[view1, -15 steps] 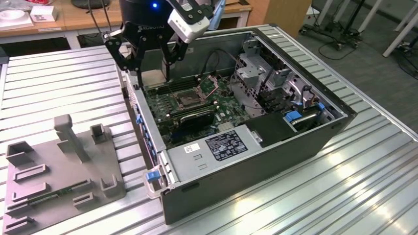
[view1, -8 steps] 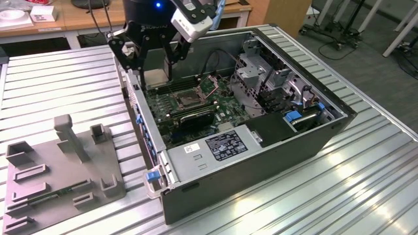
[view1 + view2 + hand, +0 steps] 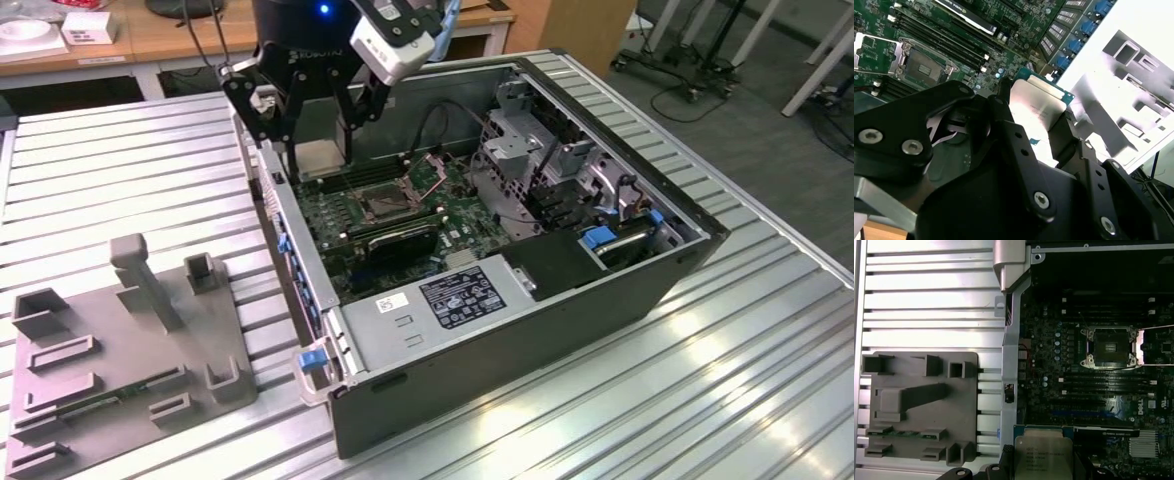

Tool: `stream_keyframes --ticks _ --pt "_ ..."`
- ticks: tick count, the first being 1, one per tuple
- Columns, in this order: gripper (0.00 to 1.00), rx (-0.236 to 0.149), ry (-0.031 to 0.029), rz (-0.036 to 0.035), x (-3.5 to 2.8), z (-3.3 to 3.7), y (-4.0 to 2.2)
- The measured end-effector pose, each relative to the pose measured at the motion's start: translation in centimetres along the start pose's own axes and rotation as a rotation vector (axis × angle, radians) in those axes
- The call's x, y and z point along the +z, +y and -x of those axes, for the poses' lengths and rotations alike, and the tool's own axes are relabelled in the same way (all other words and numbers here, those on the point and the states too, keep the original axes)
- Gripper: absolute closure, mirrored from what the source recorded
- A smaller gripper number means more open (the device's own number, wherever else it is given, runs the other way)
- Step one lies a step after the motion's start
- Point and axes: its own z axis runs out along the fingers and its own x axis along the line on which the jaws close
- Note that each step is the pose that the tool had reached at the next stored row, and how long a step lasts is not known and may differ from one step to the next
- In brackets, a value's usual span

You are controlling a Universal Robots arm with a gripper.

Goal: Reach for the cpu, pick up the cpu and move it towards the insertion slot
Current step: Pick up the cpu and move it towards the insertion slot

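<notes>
Above the open computer case, the black gripper (image 3: 1036, 117) grasps the thin square silvery cpu (image 3: 1035, 102) by opposite edges; it looks light, rigid and fragile, near the metal-framed insertion slot (image 3: 1109, 347).

One cpu (image 3: 1043, 456), one insertion slot (image 3: 1108, 346), one grey holder (image 3: 921, 407), one computer case (image 3: 561, 330).
</notes>
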Motion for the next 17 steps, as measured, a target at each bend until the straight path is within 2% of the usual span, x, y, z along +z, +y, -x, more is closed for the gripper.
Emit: stream_keyframes --ticks 10,14,17 --pt "0.45 0.0 0.0 0.0001 0.0 0.32 0.19" --pt "0.45 0.0 0.0 0.0 0.0 0.96 0.23" --pt "0.45 0.0 0.0 0.0 0.0 1.74 0.25"
